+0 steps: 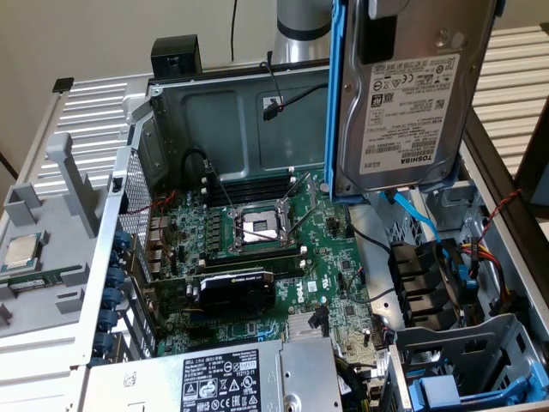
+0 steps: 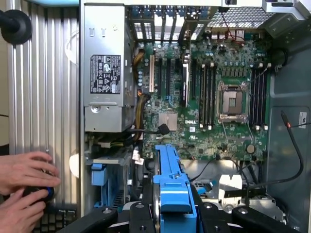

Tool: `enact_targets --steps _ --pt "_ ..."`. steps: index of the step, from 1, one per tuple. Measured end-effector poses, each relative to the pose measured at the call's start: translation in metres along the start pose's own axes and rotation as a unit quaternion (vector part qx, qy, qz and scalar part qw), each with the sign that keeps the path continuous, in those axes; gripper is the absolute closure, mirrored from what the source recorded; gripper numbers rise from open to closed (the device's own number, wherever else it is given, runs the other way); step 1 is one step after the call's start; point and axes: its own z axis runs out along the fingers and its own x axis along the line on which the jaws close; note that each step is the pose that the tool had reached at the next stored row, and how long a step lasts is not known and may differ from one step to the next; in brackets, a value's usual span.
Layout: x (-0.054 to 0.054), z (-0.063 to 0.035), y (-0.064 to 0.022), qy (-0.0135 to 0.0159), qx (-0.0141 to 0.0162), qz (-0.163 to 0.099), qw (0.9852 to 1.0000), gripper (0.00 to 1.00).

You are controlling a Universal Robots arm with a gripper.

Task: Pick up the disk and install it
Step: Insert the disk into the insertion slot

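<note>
- On the exterior view's left, a loose chip [image 1: 19, 250] lies outside the case [image 1: 214, 103], well apart from the work.
- In the middle, the open case shows the motherboard [image 1: 334, 257] with its bare socket [image 1: 257, 227]. The power supply [image 1: 232, 382] sits at the near edge.
- Toward the exterior view's right, the disk [image 1: 403, 94] hangs in the air above the case. It stands on edge, label outward, with its blue frame [image 1: 333, 103] running down one side.
- In the wrist view the frame is seen edge-on, and the jaws are closed on the disk from both sides.
- The disk looks like a rigid metal block, fairly heavy for its size and smooth-sided, so a light pinch could let it slip or swing.
- It is likely sensitive to shock, so a knock against the case walls would be a risk.
- The thin plastic frame probably flexes, so the firmer hold is across the long sides near the middle.
- Farthest right, the drive bay [image 1: 480, 343] and a blue cable [image 1: 412, 215] lie below the disk.
- In the wrist view, a person's hands [image 2: 26, 170] rest at the case's outer edge, apart from the disk.
</note>
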Motion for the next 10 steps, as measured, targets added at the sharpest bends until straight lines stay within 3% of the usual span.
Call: enact_targets --steps 10 --pt "0.014 -0.0027 -0.0002 0.009 -0.0001 0.0 1.0 0.63"
